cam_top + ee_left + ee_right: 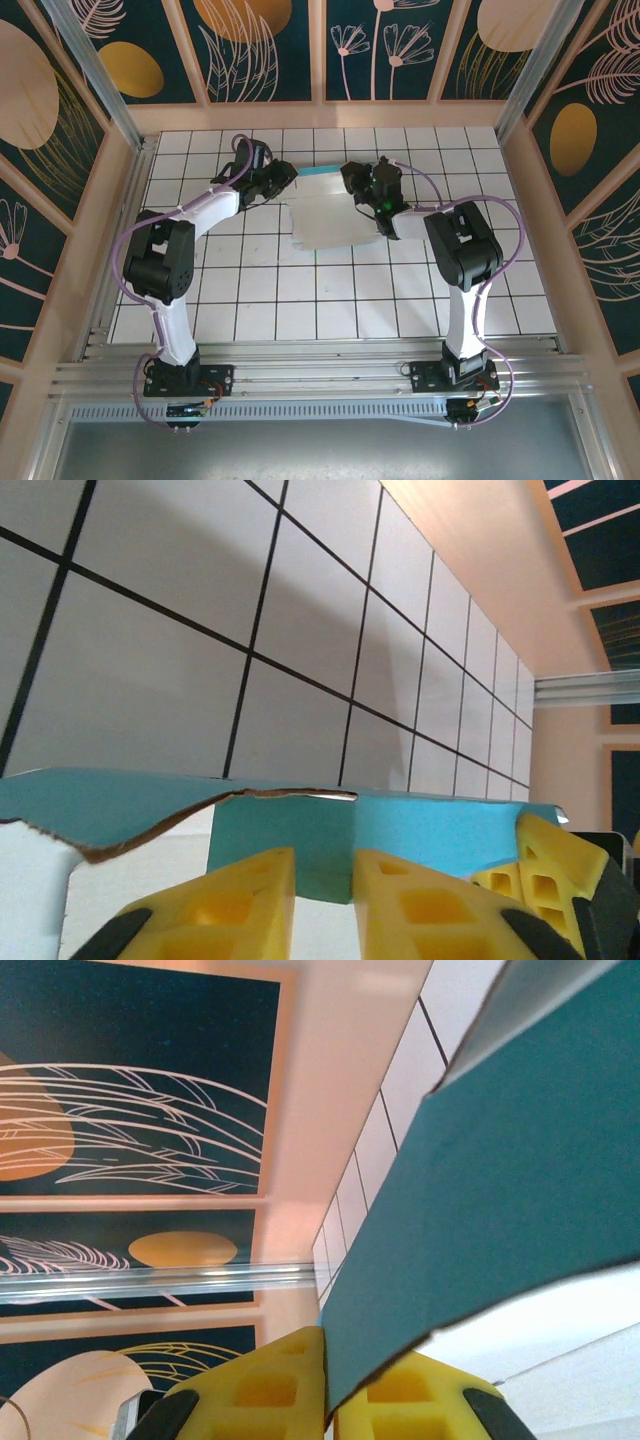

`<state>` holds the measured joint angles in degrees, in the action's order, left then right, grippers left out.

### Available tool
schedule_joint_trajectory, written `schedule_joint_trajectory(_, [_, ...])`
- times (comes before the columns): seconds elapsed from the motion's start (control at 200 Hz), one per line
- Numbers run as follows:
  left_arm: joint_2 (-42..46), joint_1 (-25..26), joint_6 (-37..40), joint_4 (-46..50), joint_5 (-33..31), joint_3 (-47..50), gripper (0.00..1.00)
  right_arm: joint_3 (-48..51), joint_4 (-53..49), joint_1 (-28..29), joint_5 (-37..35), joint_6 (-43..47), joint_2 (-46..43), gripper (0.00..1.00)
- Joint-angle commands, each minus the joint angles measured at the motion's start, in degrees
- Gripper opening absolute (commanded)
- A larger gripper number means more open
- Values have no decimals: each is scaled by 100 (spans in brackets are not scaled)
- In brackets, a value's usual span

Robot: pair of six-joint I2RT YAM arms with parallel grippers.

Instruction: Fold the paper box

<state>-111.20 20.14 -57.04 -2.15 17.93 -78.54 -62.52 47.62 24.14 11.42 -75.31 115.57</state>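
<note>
The paper box [325, 225] lies partly folded in the middle of the tiled table, white face up, with a turquoise flap [320, 172] raised along its far edge. My left gripper [288, 178] is at the flap's left end. In the left wrist view its yellow fingers [235, 900] stand a narrow gap apart, and the turquoise flap [310, 830] stands face-on just beyond the tips. My right gripper [352, 178] is at the flap's right end. In the right wrist view that gripper [328, 1360] is shut on the edge of the dark turquoise card [500, 1190].
The wooden back wall [320, 115] runs close behind the box. Side walls [120, 200] enclose the table on the left and right. White tiles [330, 300] stretch between the box and the arm bases.
</note>
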Motion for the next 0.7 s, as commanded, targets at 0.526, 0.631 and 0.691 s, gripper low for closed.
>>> schedule_joint_trajectory(0.526, [-214, 65, -216, -341, 141, -82, 20, -58, -411, 82, 132, 253, 18, 9])
schedule_joint_trajectory(0.631, [-136, 65, -163, -315, 74, -27, 29, -63, -431, 77, 116, 254, 16, 9])
schedule_joint_trajectory(0.691, [-13, 64, -35, -234, -51, 33, 37, -56, -429, 74, 107, 255, 10, 9])
